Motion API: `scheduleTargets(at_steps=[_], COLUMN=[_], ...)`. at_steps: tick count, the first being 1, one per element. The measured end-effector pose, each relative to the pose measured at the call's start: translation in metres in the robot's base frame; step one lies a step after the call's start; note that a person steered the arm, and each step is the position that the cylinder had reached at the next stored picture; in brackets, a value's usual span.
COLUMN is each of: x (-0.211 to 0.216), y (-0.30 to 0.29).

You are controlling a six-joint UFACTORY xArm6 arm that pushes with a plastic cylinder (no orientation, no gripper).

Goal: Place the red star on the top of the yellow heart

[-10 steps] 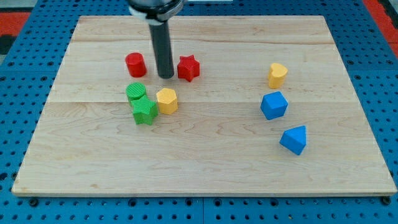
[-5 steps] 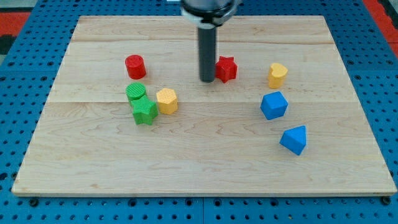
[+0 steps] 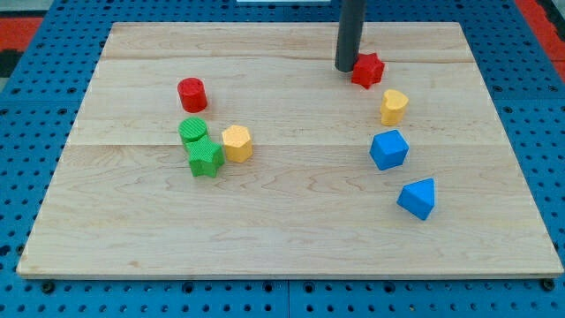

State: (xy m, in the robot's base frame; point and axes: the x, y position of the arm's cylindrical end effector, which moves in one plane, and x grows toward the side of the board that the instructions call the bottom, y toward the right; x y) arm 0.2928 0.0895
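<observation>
The red star (image 3: 368,70) lies near the view's top, right of centre. The yellow heart (image 3: 394,106) sits just below it and slightly to the right, with a small gap between them. My tip (image 3: 345,69) stands against the star's left side, touching it. The dark rod rises from there out of the view's top.
A blue cube (image 3: 388,149) and a blue wedge-like block (image 3: 417,198) lie below the heart. A red cylinder (image 3: 192,94), two green blocks (image 3: 199,147) and a yellow hexagonal block (image 3: 237,142) cluster at the left on the wooden board (image 3: 282,221).
My tip has moved right and up the view, pushing the red star from left of centre to just above the yellow heart. The other blocks have not moved.
</observation>
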Motion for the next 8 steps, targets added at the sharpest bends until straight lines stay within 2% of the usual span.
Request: scheduleTargets(at_steps=[1, 2, 3, 4, 5, 6, 7, 8], x=[-0.003, 0.004, 0.003, -0.003, 0.036, 0.077, 0.098, 0.085], y=[-0.018, 0.034, 0.027, -0.062, -0.054, -0.081, -0.155, -0.289])
